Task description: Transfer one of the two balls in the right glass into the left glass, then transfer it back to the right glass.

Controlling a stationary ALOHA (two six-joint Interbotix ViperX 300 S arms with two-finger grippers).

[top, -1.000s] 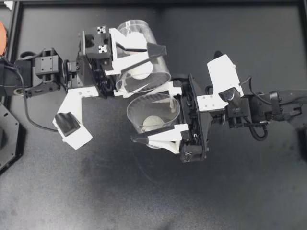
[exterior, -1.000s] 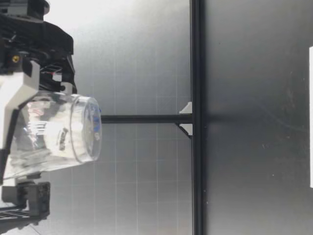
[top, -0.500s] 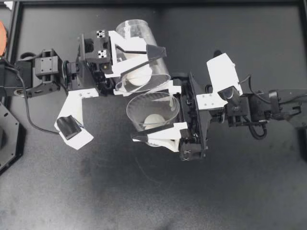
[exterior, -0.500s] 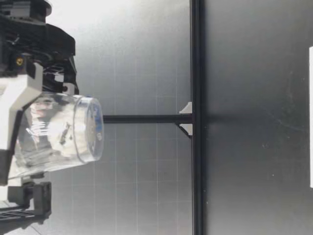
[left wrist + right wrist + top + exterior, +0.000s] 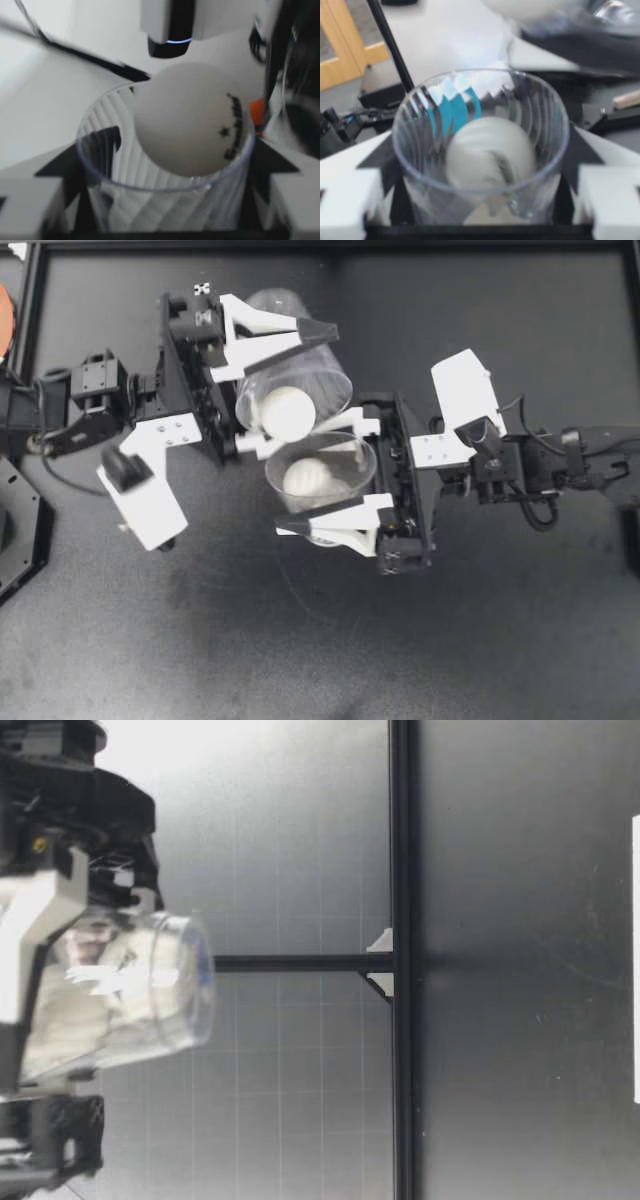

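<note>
Left gripper [image 5: 295, 390]: clamped on left glass [image 5: 305, 355] from two sides, held off the table [image 5: 200, 640], rolled less far over than half a second ago. Left glass: tipped steeply, mouth turned toward right glass [image 5: 352, 455], its rim overlapping the far edge of that glass's rim in the top view; tilt clearly smaller than before. Ball [image 5: 287, 412]: at the very mouth of left glass, against the lower lip, moved forward from deeper inside the barrel a second ago; in the left wrist view, ball [image 5: 192, 120] filling much of the opening of left glass [image 5: 165, 200], partly past the rim. Right gripper [image 5: 300, 480]: closed around right glass, one finger on each side, place and pose almost unchanged. Right glass: upright, mouth open upward, close under the tipped mouth. Second ball [image 5: 305, 480]: on the bottom of right glass, shifted a little toward the left arm since the earlier frame; in the right wrist view, second ball [image 5: 490, 155] low inside right glass [image 5: 480, 150], blurred, with a pale shape [image 5: 530, 6], also blurred, above the rim. Low view: a glass [image 5: 130, 990] held high above the table, smeared where sharp before; which of the two, not possible to tell.
</note>
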